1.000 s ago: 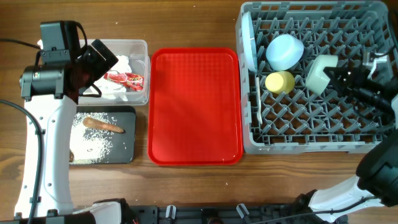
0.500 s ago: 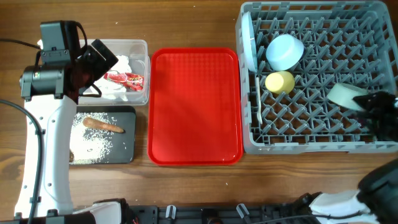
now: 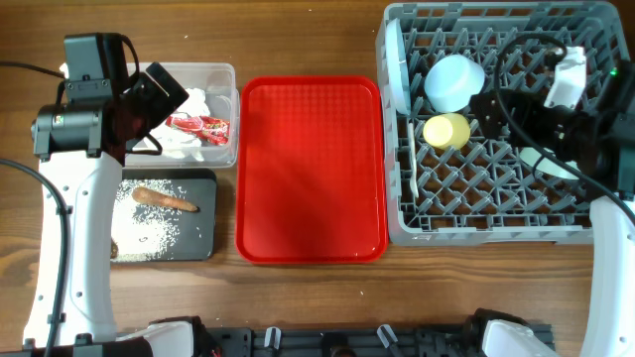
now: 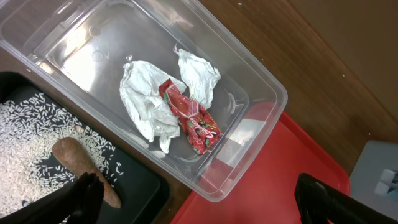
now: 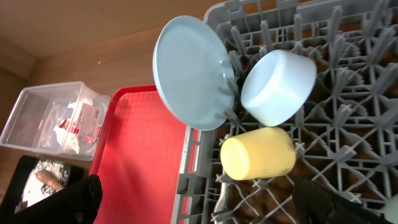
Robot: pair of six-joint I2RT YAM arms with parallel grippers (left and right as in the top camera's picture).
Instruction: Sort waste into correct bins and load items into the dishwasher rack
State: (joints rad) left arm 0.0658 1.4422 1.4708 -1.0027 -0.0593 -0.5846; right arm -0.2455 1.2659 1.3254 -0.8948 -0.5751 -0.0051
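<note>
Tabletop [image 3: 298, 40]: brown wood.
Large grey plastic pegged rack [image 3: 496, 230]: holds upright pale blue round plate [image 5: 189, 71], pale blue bowl [image 5: 277, 87], small yellow cup [image 5: 258, 155].
Clear plastic rectangular tub [image 4: 273, 93]: crumpled white napkins [image 4: 143, 102], red wrapper [image 4: 193, 118].
Left pincer [image 4: 202, 202]: wide open, empty, near the tub.
Right pincer [image 5: 199, 199]: wide open, empty, over the rack.

Left gripper [image 4: 199, 186] and right gripper [image 5: 198, 193] each point downward, fingers spread wide apart, holding nothing
</note>
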